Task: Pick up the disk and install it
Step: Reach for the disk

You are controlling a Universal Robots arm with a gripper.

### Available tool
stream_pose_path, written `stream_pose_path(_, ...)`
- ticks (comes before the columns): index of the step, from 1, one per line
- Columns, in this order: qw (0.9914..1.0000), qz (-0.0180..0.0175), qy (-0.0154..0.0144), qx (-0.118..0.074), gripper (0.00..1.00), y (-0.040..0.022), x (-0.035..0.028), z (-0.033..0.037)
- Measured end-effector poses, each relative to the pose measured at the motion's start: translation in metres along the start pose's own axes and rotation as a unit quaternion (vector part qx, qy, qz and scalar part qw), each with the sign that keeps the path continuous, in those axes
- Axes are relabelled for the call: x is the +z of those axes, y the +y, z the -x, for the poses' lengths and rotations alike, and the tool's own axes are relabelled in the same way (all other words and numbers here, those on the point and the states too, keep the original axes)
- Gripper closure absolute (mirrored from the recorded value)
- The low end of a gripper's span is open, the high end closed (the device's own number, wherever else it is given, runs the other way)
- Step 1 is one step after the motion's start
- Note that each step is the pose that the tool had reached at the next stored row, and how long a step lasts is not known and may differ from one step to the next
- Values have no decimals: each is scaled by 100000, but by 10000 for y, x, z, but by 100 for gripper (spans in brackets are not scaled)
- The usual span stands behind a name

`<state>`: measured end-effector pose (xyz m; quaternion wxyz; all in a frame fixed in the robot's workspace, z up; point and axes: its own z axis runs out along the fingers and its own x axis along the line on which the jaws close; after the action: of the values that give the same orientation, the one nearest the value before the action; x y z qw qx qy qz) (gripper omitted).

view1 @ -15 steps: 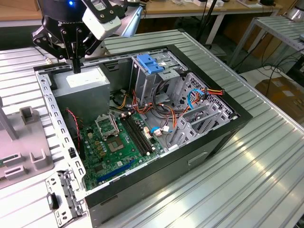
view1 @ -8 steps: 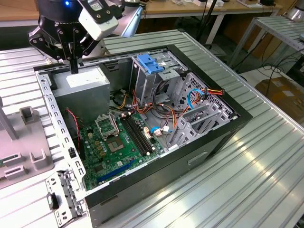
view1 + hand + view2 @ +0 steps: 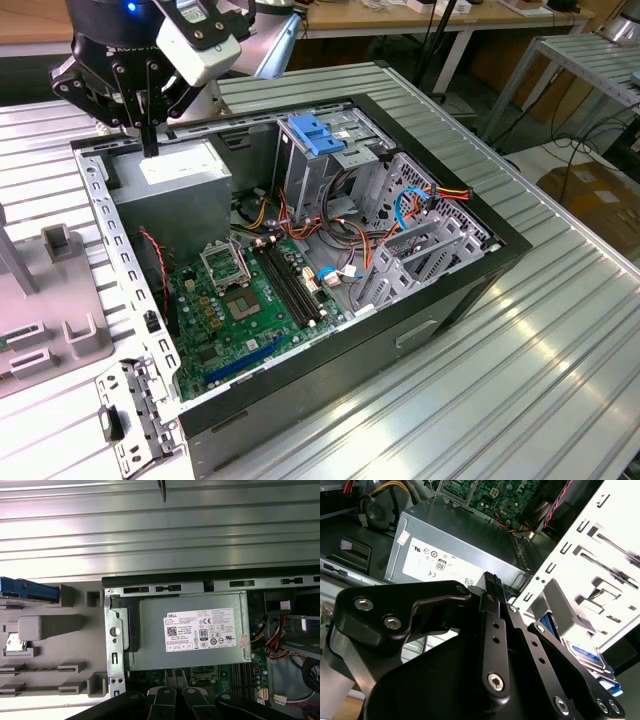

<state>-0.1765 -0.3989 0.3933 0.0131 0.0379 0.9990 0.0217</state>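
Second wrist view, disk (image 3: 584, 652) mostly hidden behind hand (image 3: 492, 581)

You see the disk (image 3: 584, 652) partly hidden, lying flat: silver-grey metal, white label with a blue band, blue side rails. Its blue edge shows at the grey holder's (image 3: 80, 645) border in the first wrist view.

PSU (image 3: 192, 630) w/ white sticker is sitting in a corner of the case (image 3: 200, 577). Mobo (image 3: 235, 674) is showing just beside it, w/ red/orange cables (image 3: 272, 642) near. Grey fixture (image 3: 45, 625) is lying beside the case on the ribbed table (image 3: 160, 530). The disk (image 3: 30, 590), blue rail showing, is resting on the fixture, well apart from the PSU. Gripper (image 3: 176, 682) is hanging over the PSU-mobo edge.
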Motion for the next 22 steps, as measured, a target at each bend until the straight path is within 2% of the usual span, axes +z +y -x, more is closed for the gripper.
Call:
stream_pose_path(12, 100000, 1, -2, 2, 89, -5, -2, -72)
stream_pose_path(22, 100000, -1, 0, 1, 89, -12, -4, -161)
